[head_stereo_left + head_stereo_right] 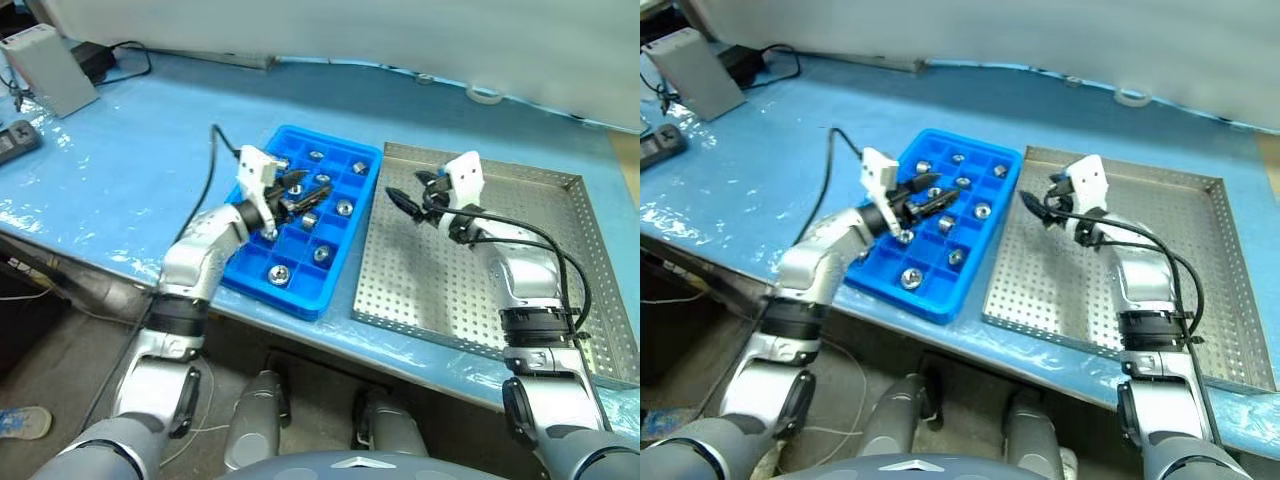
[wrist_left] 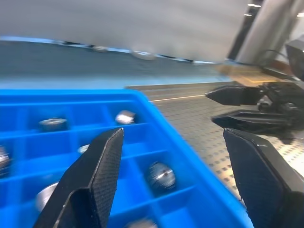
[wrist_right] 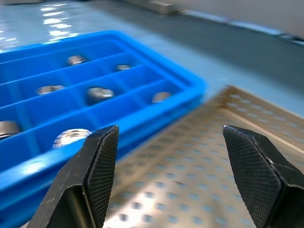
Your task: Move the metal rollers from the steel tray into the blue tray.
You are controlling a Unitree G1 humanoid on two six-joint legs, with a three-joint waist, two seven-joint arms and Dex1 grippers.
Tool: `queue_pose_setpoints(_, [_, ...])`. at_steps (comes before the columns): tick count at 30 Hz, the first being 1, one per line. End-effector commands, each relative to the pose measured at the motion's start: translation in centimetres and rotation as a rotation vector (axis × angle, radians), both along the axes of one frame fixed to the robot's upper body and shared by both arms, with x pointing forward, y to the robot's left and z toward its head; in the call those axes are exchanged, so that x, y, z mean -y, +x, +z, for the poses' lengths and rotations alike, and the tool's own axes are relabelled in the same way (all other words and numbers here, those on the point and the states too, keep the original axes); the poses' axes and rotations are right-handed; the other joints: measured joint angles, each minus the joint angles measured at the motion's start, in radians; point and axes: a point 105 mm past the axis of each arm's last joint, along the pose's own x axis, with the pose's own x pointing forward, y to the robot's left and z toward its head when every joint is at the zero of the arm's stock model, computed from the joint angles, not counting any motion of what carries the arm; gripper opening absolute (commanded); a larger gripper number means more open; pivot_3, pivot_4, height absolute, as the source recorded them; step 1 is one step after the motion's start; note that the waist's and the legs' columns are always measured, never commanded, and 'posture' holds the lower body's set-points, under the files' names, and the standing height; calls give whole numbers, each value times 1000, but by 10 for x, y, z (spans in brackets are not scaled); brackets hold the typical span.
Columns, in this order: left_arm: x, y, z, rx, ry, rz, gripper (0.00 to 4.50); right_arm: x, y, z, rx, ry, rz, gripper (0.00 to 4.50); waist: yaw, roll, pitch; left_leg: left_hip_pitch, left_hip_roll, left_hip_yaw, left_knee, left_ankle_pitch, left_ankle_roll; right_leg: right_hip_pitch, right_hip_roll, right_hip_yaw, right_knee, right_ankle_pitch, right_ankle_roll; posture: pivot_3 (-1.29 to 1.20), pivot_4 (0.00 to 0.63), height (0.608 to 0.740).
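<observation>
The blue tray [image 1: 262, 270] lies at the middle of the table, and several metal rollers [image 1: 344, 207] sit in its square compartments. Every roller I see is in that tray. My left gripper [image 1: 296, 190] hovers over the tray's middle, open, with nothing between its fingers [image 2: 102, 166]. To the right lies the steel tray [image 1: 440, 290], its perforated floor bare where it shows. My right gripper [image 1: 408, 190] hangs above its left part, close to the blue tray, and is open and holds nothing. The left wrist view also catches the right gripper [image 2: 237, 107].
A blue sheet covers the table [image 1: 130, 170]. At the far left stand a grey box [image 1: 50, 65], a black adapter [image 1: 95, 58] with its cable, and a power strip [image 1: 15, 140]. A tape ring [image 1: 485, 95] lies behind the steel tray. The table's front edge runs just below both trays.
</observation>
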Motion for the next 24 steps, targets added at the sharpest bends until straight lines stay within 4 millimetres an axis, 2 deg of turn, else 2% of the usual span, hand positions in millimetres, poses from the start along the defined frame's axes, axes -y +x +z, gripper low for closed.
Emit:
queue_pose_setpoints(1, [14,6,16,66,-16,-43,3580,29,-5,12,77,-3,-189,3645,-9,0,0,0,0,0,0,0,2,-1,0,0,1,0,0,-191,150,740])
queue_pose_setpoints(4, [23,9,18,74,-18,-79,3580,42,-11,3,60,-7,-289,3645,-29,0,0,0,1,0,0,1,3,-1,0,0,1,0,0,-224,150,740])
queue_pose_setpoints(10, [26,14,21,77,-22,-100,3580,35,-25,6,71,-18,-266,3645,-61,0,0,0,1,0,2,0,5,-1,0,0,1,0,0,-265,150,740])
queue_pose_setpoints(13, [26,15,21,83,-19,-103,3580,34,-28,7,70,-13,-267,3645,-61,0,0,0,1,0,3,0,5,0,0,0,2,0,0,-267,150,740])
queue_pose_setpoints(16, [25,16,22,79,-41,-84,3580,34,-30,0,48,-25,-286,3645,-58,1,0,1,1,0,4,-1,6,2,0,0,1,0,0,-252,150,740])
queue_pose_setpoints(21, [17,21,12,45,-28,-9,3580,31,-24,-8,21,-50,-321,3645,-56,1,0,-1,1,0,8,-3,9,3,0,0,1,0,0,-219,150,740])
queue_pose_setpoints(24, [11,23,12,43,-39,22,3580,30,-16,-5,30,-58,-341,3645,-55,1,0,0,1,0,9,-4,7,4,0,0,1,0,0,-194,150,740])
